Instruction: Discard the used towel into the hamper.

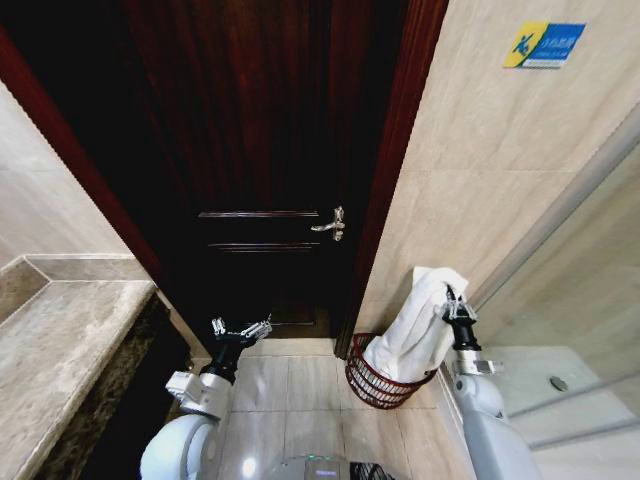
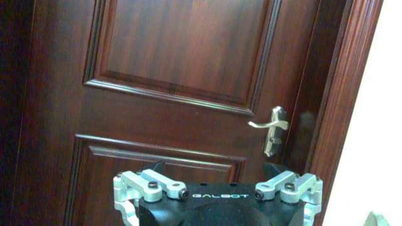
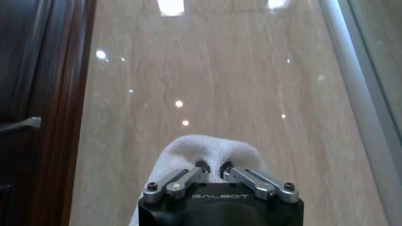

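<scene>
Grippers first: left gripper [image 1: 241, 329] idle by the counter [image 1: 60, 340], jaws spread, nothing in them, facing the door [image 2: 176, 94]. Right gripper [image 1: 459, 307] clamped on the towel [image 1: 420, 325] near its top fold, fingers [image 3: 182, 181] pinched into the cloth. Towel hangs long axis vertical, down and to the left of the R gripper, lower end already inside the hamper [image 1: 385, 385], prob. touching the bottom, hard to tell thru the mesh. Hamper sits on the floor just below that gripper, against the wall [image 1: 470, 150] by the door frame. R arm is the nearer one; drop looks straight down.
</scene>
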### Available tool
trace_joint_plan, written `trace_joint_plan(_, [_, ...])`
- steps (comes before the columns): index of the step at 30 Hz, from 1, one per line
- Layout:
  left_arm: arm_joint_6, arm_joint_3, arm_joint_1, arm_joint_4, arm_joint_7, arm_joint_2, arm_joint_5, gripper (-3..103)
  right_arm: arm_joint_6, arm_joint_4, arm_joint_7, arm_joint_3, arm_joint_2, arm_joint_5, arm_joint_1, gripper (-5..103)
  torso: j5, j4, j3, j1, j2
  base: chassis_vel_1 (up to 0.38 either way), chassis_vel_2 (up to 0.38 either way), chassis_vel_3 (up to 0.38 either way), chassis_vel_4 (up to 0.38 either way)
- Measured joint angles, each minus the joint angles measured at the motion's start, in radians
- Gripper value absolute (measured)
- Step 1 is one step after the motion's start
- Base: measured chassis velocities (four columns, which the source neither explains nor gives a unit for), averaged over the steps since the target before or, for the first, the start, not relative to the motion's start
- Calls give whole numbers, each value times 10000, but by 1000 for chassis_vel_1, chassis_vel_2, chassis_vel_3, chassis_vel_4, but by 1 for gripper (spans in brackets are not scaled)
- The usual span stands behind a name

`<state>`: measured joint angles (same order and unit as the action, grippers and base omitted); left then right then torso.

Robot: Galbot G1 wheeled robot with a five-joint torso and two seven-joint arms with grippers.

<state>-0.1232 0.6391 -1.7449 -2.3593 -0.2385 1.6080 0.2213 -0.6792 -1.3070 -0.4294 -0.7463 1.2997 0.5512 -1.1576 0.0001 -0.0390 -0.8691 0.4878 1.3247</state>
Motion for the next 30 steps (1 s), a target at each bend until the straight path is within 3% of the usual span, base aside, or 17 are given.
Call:
trace_joint_plan(16, [0,0,0,0,0,1,0,100,-44,1730,-54,577,567,117,88,8,-1,0,1,-1,0,0,0,0,0])
trace_joint_plan(30, [0,0,0,0,0,0,0,100,-50,2658,262,821,830,-580,-311,8,0,1,1,0,0,0,0,0,0])
